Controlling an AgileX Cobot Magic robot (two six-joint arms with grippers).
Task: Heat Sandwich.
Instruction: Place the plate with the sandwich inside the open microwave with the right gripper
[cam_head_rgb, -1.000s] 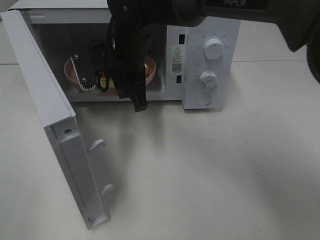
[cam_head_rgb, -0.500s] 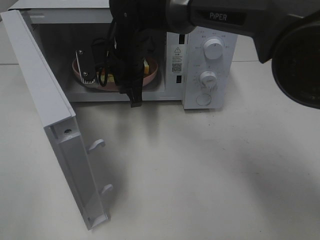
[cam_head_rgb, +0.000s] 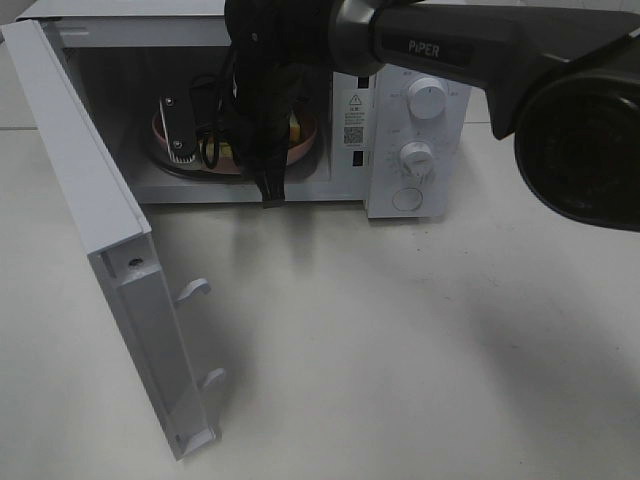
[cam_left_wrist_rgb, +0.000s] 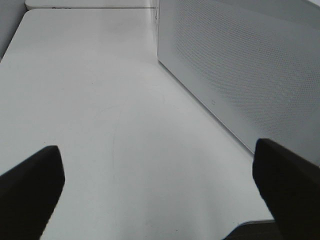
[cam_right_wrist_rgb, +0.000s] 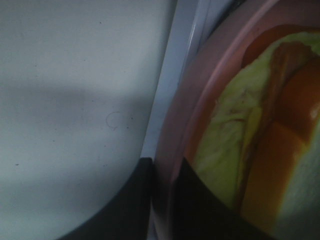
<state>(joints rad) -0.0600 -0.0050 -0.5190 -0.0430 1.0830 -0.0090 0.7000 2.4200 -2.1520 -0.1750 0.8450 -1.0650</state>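
matt smooth table (cam_head_rgb: 400, 350), glossy pink plate (cam_right_wrist_rgb: 192, 100), soft sandwich (cam_right_wrist_rgb: 225, 145), finely dotted microwave panel (cam_left_wrist_rgb: 240, 65).

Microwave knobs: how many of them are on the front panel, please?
2. The upper knob is high on the panel; the lower knob is directly below it. The flat round button under them is not counted. The arm may hide something above.

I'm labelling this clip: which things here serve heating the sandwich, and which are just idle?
Job: sandwich, pink plate, microwave, open door, right gripper pinching the plate rim.
Idle: left gripper, open above the table; upper dial, lower dial.
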